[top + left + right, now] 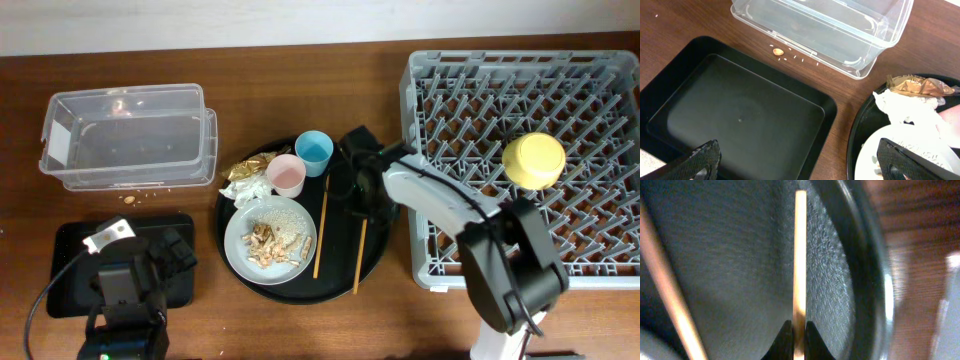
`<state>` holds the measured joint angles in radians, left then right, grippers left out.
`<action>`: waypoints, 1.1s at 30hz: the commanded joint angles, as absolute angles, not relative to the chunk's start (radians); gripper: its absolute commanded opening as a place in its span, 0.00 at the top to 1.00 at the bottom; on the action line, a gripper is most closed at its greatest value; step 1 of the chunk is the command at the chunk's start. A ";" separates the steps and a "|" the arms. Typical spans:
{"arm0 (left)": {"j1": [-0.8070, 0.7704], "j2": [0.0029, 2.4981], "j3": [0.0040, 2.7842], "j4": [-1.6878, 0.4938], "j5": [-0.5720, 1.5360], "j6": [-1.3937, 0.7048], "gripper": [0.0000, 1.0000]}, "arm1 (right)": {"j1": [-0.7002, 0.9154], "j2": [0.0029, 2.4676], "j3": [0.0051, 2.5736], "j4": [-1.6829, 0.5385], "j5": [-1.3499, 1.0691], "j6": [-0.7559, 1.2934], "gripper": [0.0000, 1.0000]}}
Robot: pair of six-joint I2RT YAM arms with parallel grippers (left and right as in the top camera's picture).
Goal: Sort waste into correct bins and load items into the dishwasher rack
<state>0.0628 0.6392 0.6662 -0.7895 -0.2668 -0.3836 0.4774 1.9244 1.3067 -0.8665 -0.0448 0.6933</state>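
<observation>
My right gripper (799,340) is shut on one wooden chopstick (799,255), low over the round black tray (340,262). The second chopstick (321,230) lies to its left. A grey plate (232,245) on that tray holds beige food scraps (270,240). Behind it are the pink cup (287,175), light-blue cup (313,153), gold-brown wrapper (248,165) and white tissue (255,189). A yellow bowl (533,160) sits upside down in the grey dishwasher rack (425,270). My left gripper (800,167) hangs wide open with nothing in it, above the shallow black tray (740,115).
The clear tub (130,135) stands at the back left, with a few crumbs (778,51) on the wood in front of it. The rack fills the right side, close beside the round tray. My left arm (125,290) covers part of the shallow black tray.
</observation>
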 commanded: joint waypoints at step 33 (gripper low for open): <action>0.059 0.633 0.680 -0.788 -0.277 -0.389 0.01 | 0.072 1.897 1.764 -0.970 -0.059 0.140 0.40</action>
<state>0.0628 0.6392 0.6662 -0.7891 -0.2672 -0.3836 0.0727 1.9202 1.7641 -0.9382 -0.0235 0.1291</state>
